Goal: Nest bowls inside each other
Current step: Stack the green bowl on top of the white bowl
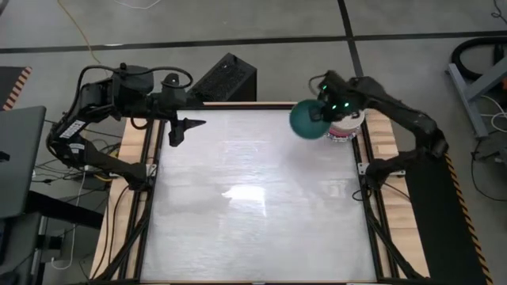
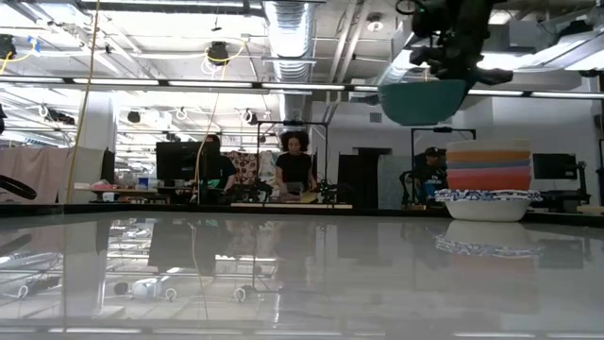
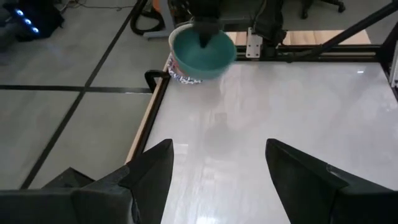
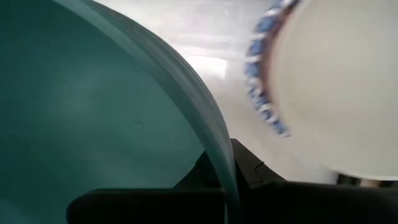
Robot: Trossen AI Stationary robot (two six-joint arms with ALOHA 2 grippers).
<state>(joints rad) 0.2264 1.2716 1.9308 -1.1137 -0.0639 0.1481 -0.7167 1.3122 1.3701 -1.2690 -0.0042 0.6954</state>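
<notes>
The right gripper (image 1: 323,112) is closed on the rim of the teal bowl (image 1: 307,119), holding it in the air, mouth up and roughly level, just left of the stack of bowls (image 2: 488,179) at the table's (image 1: 261,229) far right corner. The left gripper (image 1: 184,127), fingers spread and empty, waits at the far left.

Left tool (image 3: 217,177) sits wide open over the tabletop (image 3: 280,106); up top, the other tool (image 3: 204,34) holds a teal bowl (image 3: 202,55) beside the stack (image 3: 180,76).
</notes>
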